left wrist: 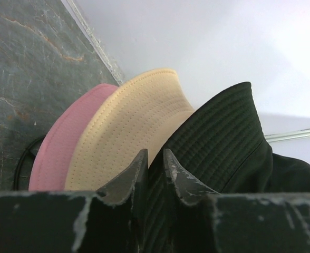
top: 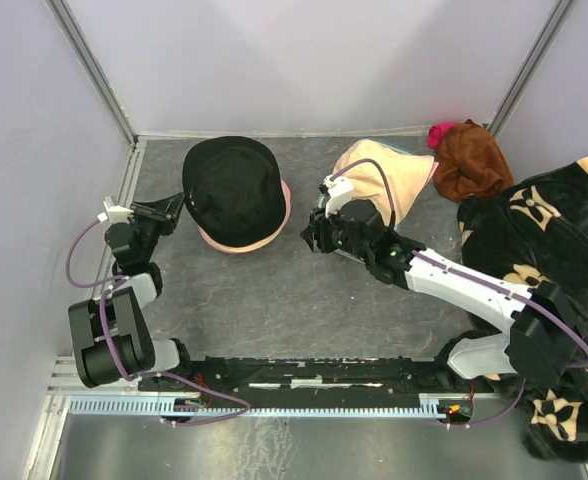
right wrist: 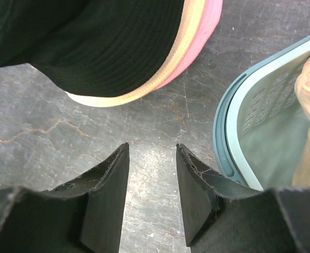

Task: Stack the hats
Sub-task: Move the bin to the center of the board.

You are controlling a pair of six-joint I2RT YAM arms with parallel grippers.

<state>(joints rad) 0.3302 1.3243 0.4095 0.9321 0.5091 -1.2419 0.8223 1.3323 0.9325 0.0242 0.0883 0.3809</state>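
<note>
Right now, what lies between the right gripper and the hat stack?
Only bare table separates right gripper from hat stack, seen in the right wrist view.

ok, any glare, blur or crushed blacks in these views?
Top external: the black hat reads as a near-flat dark blob with little texture. Left wrist: the beige hat stitching is sharp, the back wall washed out pale. Right wrist: soft sheen on the table between the fingers, otherwise sharp.

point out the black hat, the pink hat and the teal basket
black hat (top: 232, 180) top external view, on its crown
pink hat (left wrist: 68, 139) left wrist view, on its brim
teal basket (right wrist: 265, 110) right wrist view, on its inner wall
</note>
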